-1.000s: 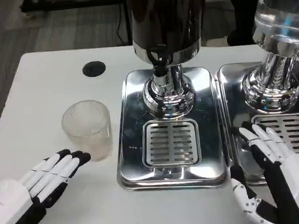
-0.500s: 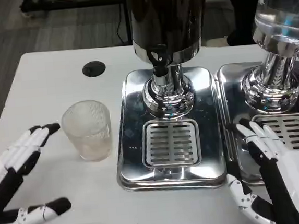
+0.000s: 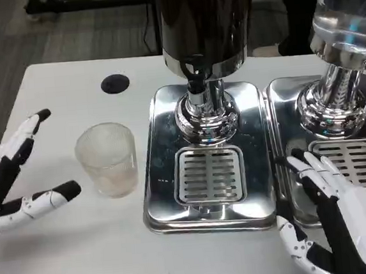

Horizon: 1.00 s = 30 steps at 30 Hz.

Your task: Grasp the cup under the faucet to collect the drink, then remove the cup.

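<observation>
Cup [image 3: 107, 158] is standing upright on the white table [image 3: 71, 249] at 9 o'clock of the drip tray [image 3: 209, 217], not yet under the faucet [image 3: 196, 84]. Nothing is seen inside it; ribbed clear wall, so a wrap grip is judged safer than a pinch.

Left hand [image 3: 10, 174] is held spread at 9 o'clock of the cup, fingers above and thumb below, a gap left to the cup wall. Nothing is gripped. The opening faces the cup, judged as pre-grasp shaping.

Right hand [image 3: 344, 216] is spread, nothing held, parked low over the front edge of the second tray [image 3: 281, 96], judged clear of the transfer path.

Room: open table is left at 6 and 9 o'clock of the cup. The tray rim at 3 o'clock is raised, so the cup is judged to need lifting over it onto the grate [image 3: 209, 175]. Clearance under the faucet is tight.
</observation>
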### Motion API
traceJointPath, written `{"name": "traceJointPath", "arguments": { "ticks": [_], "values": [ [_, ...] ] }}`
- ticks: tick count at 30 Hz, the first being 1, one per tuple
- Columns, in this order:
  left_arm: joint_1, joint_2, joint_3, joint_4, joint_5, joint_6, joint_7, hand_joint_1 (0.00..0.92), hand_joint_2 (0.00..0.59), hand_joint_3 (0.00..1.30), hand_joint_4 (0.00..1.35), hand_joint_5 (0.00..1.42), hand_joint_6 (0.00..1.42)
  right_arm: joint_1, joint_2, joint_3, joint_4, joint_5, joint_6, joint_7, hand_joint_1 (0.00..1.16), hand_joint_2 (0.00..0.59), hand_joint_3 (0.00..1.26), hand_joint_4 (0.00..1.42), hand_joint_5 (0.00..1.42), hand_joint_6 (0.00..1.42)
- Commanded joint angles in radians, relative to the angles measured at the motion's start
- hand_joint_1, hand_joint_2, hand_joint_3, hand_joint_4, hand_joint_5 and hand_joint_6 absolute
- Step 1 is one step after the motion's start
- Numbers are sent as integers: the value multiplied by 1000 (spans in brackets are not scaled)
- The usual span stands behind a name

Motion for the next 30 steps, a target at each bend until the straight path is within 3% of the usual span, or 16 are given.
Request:
{"name": "traceJointPath", "arguments": {
  "ticks": [1,8,18,30],
  "values": [
    [-59,-25,-37,51,8,63,-41,0,30,0,0,81,144,10,10,1,-21,-7,8,-9,401,508,225,117,86,211],
    [-162,-55,-126,106,54,129,-85,0,25,0,0,58,136,18,16,7,-32,-19,9,-10,401,508,227,119,86,213],
    [-255,-94,-208,164,83,191,-125,2,13,0,0,39,137,36,26,15,-63,-40,6,-8,402,508,228,119,86,229],
    [-322,-120,-246,286,78,196,-97,28,14,0,0,43,136,39,32,14,-66,-36,7,-12,402,508,228,119,95,245]
  ]
}}
